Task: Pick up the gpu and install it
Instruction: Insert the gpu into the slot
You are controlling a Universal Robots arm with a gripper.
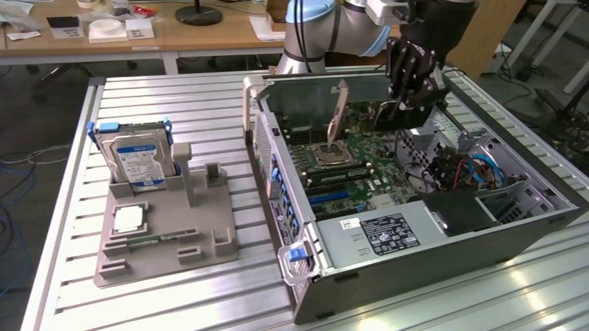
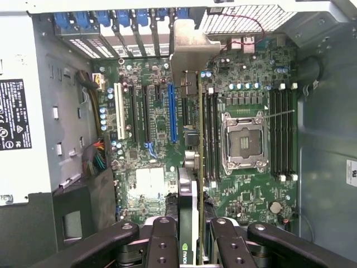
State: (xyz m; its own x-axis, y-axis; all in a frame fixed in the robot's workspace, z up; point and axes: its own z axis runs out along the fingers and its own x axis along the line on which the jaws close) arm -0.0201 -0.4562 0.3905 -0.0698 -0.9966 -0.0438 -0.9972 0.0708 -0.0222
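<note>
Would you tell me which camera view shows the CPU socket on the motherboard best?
The wrist view: it faces the CPU socket squarely, so its metal frame and dark centre are plain. In the exterior view the CPU socket is small and slanted, with the upright gpu close in front of it.

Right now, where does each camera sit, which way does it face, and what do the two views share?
Exterior view: raised beside the table, looking down over the open computer case; the arm and gripper show at the far side.
Wrist view: on the wrist, looking down into the case at the motherboard; the gripper's fingers show.
Shared: the gpu held in the gripper, and the motherboard.
</note>
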